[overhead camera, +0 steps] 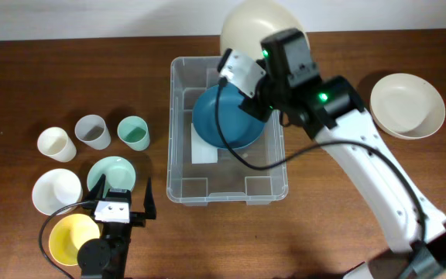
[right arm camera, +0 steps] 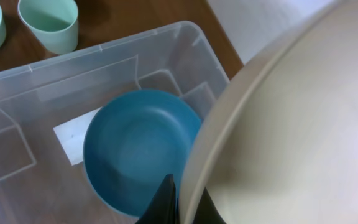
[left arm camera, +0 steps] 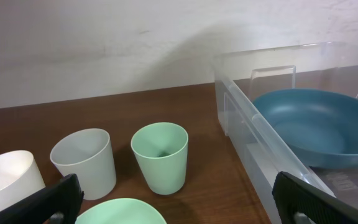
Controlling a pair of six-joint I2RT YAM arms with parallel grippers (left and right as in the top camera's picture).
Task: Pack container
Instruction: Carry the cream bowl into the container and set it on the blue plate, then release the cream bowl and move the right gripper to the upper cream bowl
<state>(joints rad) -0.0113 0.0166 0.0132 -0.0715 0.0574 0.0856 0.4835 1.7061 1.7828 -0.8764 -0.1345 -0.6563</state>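
The clear plastic container (overhead camera: 178,167) stands mid-table with a blue bowl (overhead camera: 215,120) inside it, over its white label (overhead camera: 204,151). My right gripper (overhead camera: 248,77) is shut on the rim of a cream bowl (overhead camera: 258,25) and holds it tilted above the container's far right corner. In the right wrist view the cream bowl (right arm camera: 291,137) fills the right side, with the blue bowl (right arm camera: 135,149) below inside the container (right arm camera: 104,62). My left gripper (overhead camera: 120,200) is open and empty at the front left, over a mint bowl (overhead camera: 108,172). The left wrist view shows the container (left arm camera: 253,124) on the right.
Left of the container stand a white cup (overhead camera: 56,144), a grey cup (overhead camera: 92,131) and a mint cup (overhead camera: 133,132). A white bowl (overhead camera: 56,191) and a yellow bowl (overhead camera: 72,236) sit at the front left. Another cream bowl (overhead camera: 407,105) rests at the right.
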